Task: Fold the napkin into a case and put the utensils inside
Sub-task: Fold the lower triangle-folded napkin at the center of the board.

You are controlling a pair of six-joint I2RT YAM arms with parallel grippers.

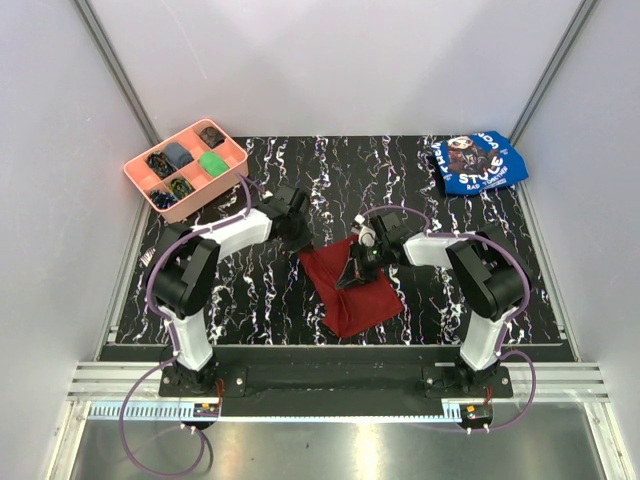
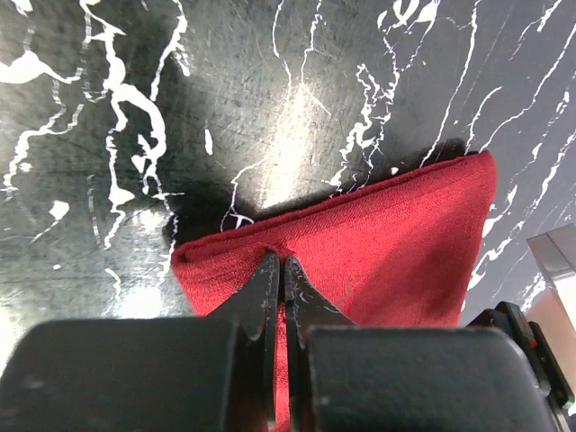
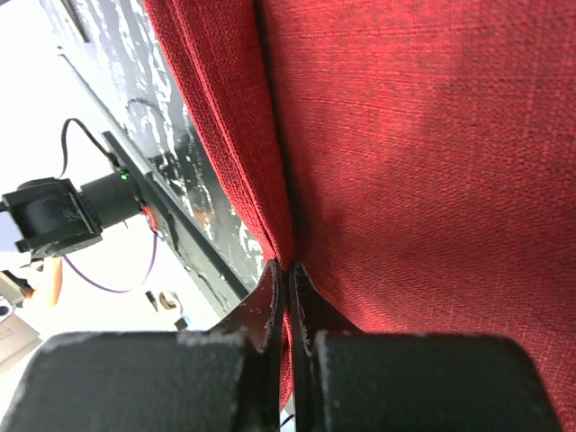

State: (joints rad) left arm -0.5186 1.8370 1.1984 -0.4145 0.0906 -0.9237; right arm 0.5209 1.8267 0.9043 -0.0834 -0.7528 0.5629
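Note:
The dark red napkin [image 1: 352, 290] lies folded in layers on the black marbled table, near the middle. My left gripper [image 1: 300, 240] is shut on its far left corner; the left wrist view shows the cloth [image 2: 387, 243] pinched between the tips of that gripper [image 2: 281, 265]. My right gripper [image 1: 362, 262] is shut on the napkin's upper right part and holds a fold raised; in the right wrist view the cloth [image 3: 423, 162] fills the middle and right of the frame and is pinched at that gripper's tips [image 3: 286, 270]. A fork's head is in view at the table's left edge.
A pink compartment tray [image 1: 150, 185] with small items stands at the back left. A blue printed cloth [image 1: 478, 162] lies at the back right. Grey walls close in both sides. The table's front edge [image 1: 340, 350] runs just below the napkin.

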